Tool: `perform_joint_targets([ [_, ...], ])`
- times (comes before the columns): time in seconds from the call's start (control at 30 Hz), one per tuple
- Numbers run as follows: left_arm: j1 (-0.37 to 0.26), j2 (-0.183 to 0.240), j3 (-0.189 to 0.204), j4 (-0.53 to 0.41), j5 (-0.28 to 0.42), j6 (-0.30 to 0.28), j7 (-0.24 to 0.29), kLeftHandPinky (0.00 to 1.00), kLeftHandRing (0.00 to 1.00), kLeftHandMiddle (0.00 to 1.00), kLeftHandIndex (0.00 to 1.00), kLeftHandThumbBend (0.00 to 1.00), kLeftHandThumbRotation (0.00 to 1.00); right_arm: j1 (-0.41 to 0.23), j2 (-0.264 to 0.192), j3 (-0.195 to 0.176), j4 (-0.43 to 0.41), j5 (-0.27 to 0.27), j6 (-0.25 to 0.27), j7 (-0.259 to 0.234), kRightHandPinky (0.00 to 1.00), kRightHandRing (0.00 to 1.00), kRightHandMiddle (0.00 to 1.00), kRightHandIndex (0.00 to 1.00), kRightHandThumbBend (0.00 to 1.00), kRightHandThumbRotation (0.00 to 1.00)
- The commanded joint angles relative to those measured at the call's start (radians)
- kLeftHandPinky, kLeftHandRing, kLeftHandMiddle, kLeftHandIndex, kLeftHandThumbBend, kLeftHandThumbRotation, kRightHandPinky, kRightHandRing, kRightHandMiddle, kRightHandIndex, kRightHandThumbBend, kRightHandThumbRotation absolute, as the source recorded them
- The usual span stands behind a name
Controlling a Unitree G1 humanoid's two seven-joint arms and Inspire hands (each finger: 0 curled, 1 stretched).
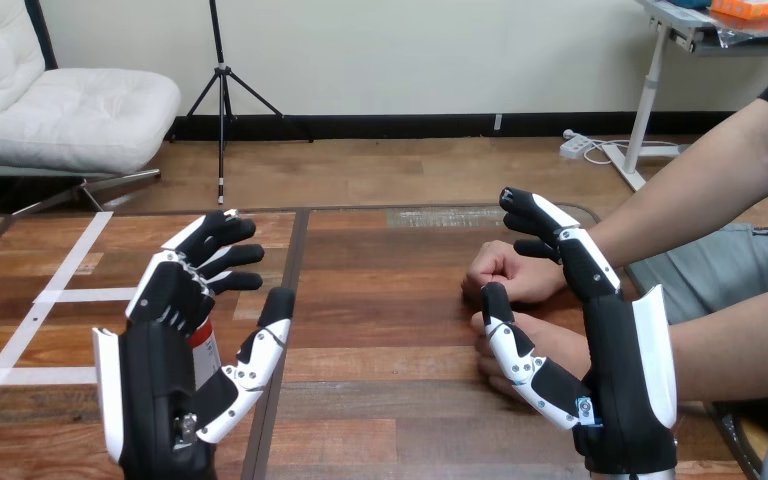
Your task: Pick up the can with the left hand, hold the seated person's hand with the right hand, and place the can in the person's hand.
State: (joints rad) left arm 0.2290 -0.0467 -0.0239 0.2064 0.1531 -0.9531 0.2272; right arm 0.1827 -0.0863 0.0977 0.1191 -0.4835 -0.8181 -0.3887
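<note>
- Our left hand (165,365) is spread open, the can (203,347) beyond its palm ungripped; closing crookedly, we could topple it.
- Our right hand (620,360), open beside the person's hands (505,272), could pinch them.

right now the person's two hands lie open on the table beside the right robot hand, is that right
No: both are closed into fists, not open. The head view shows the person's farther hand and the person's nearer hand fisted on the table beside the right robot hand.
</note>
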Motion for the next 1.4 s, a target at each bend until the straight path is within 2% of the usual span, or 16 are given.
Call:
perform_joint_targets([
  [0.0, -0.031, -0.013, 0.008, -0.038, 0.005, -0.025, -0.003, 0.57, 0.66, 0.71, 0.72, 0.48, 0.00, -0.052, 0.002, -0.008, -0.006, -0.002, -0.007, -0.005, 0.71, 0.80, 0.83, 0.82, 0.26, 0.00],
  [0.5, -0.011, -0.020, 0.017, -0.036, 0.021, -0.003, 0.008, 0.58, 0.66, 0.70, 0.71, 0.49, 0.00, -0.038, 0.005, -0.006, -0.025, 0.010, -0.004, 0.004, 0.71, 0.80, 0.83, 0.82, 0.26, 0.00],
  [0.8, -0.009, -0.022, 0.039, -0.033, 0.057, -0.010, 0.042, 0.58, 0.65, 0.70, 0.72, 0.48, 0.00, -0.032, 0.006, -0.007, -0.025, 0.011, -0.008, 0.003, 0.71, 0.80, 0.83, 0.82, 0.26, 0.00],
  [1.13, -0.027, -0.012, 0.077, -0.014, 0.105, -0.044, 0.088, 0.58, 0.66, 0.71, 0.72, 0.49, 0.00, -0.030, 0.004, -0.009, -0.022, -0.002, -0.010, -0.004, 0.70, 0.79, 0.83, 0.82, 0.25, 0.00],
  [1.37, -0.031, -0.011, 0.101, -0.015, 0.149, -0.042, 0.130, 0.59, 0.68, 0.73, 0.73, 0.50, 0.00, -0.030, 0.004, -0.002, -0.023, 0.016, -0.009, 0.009, 0.69, 0.78, 0.83, 0.83, 0.25, 0.00],
])
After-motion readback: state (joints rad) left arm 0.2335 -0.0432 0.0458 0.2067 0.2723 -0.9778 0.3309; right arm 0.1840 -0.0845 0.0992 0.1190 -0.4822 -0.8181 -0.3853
